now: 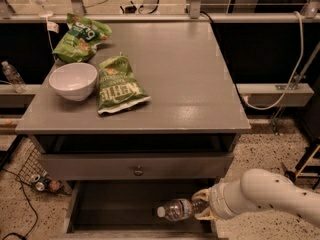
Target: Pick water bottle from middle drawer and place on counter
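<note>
The water bottle lies on its side in the open middle drawer, white cap pointing left. From the right, my gripper reaches into the drawer on its white arm. Its pale fingers sit above and below the bottle's base and press against it. The grey counter spreads out above, on top of the cabinet.
On the counter's left part stand a white bowl and two green chip bags. A closed drawer front with a metal knob hangs right above the open drawer. Another clear bottle stands far left, and cans lie on the floor.
</note>
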You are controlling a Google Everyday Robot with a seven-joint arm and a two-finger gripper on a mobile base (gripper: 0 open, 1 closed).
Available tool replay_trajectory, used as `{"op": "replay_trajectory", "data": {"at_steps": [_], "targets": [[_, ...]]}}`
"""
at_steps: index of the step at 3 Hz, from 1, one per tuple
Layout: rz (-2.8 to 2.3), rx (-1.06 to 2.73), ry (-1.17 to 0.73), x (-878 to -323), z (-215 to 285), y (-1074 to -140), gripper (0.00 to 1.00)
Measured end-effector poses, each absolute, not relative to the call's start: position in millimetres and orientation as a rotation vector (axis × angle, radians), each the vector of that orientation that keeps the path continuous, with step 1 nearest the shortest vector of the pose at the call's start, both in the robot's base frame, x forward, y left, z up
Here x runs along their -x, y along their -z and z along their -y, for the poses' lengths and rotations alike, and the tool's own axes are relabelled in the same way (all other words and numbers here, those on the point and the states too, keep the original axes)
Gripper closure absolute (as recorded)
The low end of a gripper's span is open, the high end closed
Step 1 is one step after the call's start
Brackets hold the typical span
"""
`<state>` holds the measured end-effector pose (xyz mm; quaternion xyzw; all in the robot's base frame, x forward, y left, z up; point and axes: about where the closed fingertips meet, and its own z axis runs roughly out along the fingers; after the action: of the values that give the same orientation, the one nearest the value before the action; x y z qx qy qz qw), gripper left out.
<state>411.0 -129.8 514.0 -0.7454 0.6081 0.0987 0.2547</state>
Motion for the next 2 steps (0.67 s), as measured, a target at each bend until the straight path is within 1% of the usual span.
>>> {"op": "replay_trajectory", "data": {"at_steps": [1,2], "targets": [[-1.647,2.024,-0.144,-415.0,133.9,-551.2,1.00],[-1.656,2.016,-0.136,-415.6,141.0,-554.4,1.00]]}}
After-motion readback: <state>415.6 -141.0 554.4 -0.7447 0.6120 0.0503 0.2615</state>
